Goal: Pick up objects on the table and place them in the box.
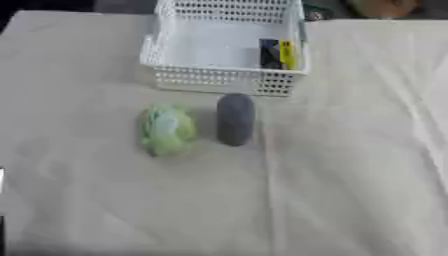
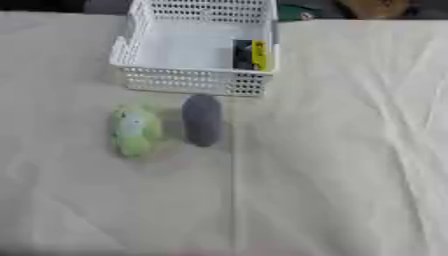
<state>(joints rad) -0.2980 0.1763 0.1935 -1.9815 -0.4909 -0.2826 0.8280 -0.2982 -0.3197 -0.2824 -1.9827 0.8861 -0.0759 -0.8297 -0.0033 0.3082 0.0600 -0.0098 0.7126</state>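
White perforated basket (image 1: pixel 223 77) is the landmark, sitting at the far side of the cloth-covered table (image 1: pixel 350 175). It serves as the box for this task.

Already inside: one black-and-yellow item (image 1: pixel 279 54), against the basket's right wall.

Still out on the cloth, both just in front of the basket's near wall:
- grey oblong object (image 1: pixel 234 120), lying lengthwise toward the basket, its far end close to the near wall, below the basket's right half.
- green rounded object (image 1: pixel 166 129), just left of the grey one, slightly further from the basket. Can't make out what it is beyond the colour and a lumpy shape.

The two are close beside each other; a narrow gap seems to separate them, but I can't be sure.

Hands: neither shows in either view, so I can't tell whether they are released, clenched or grasping anything. Nothing is visibly being carried over the table.

Step, as I read it: between picks. One item in, two to go.

Next move calls for: bring a hand down over one object, probably the grey one since it sits nearest the basket, close around its narrow width without nudging the green neighbour, lift above the rim, release inside.
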